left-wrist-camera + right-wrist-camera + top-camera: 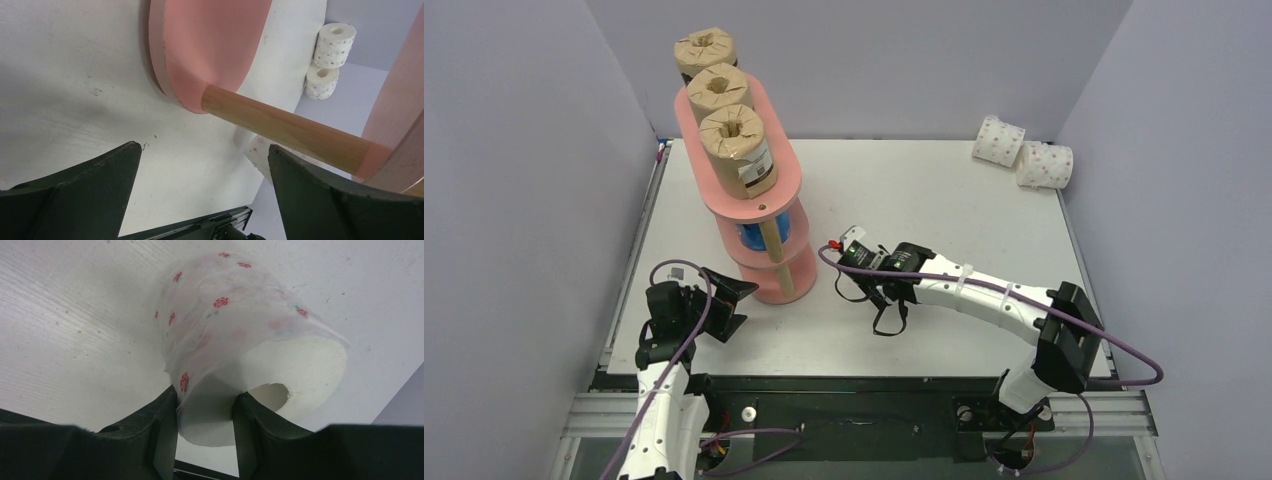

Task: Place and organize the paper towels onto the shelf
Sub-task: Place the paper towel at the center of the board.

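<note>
The salmon-pink shelf (786,178) stands at the left of the table. Three brown paper towels (737,150) line its top board, and a blue roll (752,237) shows on the middle board. Two white pink-dotted rolls (1022,152) lie at the far right corner, also seen in the left wrist view (334,44). My right gripper (869,292) hangs low just right of the shelf's base. It is shut on a third dotted roll (240,330), pinching its wall by the core hole (206,395). My left gripper (734,305) stands open and empty (204,146), facing the bottom board (210,45) and a wooden post (285,125).
Grey walls close in the table (944,200) on the left, back and right. The black rail (844,385) with both arm bases runs along the near edge. A purple cable (984,285) loops along the right arm.
</note>
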### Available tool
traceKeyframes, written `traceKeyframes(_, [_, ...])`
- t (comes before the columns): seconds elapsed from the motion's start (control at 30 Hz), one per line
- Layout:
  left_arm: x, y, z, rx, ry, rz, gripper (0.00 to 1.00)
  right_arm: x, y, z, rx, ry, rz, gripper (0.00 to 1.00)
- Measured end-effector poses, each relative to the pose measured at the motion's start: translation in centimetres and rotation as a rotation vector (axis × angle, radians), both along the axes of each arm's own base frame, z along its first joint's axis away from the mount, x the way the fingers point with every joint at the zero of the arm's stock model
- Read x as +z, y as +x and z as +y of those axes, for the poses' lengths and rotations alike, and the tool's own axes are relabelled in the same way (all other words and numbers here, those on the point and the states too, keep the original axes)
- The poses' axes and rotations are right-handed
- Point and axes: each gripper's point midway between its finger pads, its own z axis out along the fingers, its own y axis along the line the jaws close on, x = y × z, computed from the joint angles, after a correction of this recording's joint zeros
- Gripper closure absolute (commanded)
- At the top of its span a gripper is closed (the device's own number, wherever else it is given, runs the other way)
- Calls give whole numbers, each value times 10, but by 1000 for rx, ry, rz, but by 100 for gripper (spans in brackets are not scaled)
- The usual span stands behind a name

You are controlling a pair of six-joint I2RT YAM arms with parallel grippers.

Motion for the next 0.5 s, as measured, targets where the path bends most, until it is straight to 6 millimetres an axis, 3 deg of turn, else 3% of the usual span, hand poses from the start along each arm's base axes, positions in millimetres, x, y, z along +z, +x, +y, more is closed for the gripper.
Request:
traceKeyframes(0.1, [0,0,0,1,1,-2,1,-6,-2,3,19,-14,20,78])
traceKeyframes(0.3, [0,0,1,6,1,-1,1,-7,-4,6,37,-1,33,53])
traceKeyframes(0.5, [-6,-1,2,8,-2,19,1,-7,-3,11,42,18,31,39])
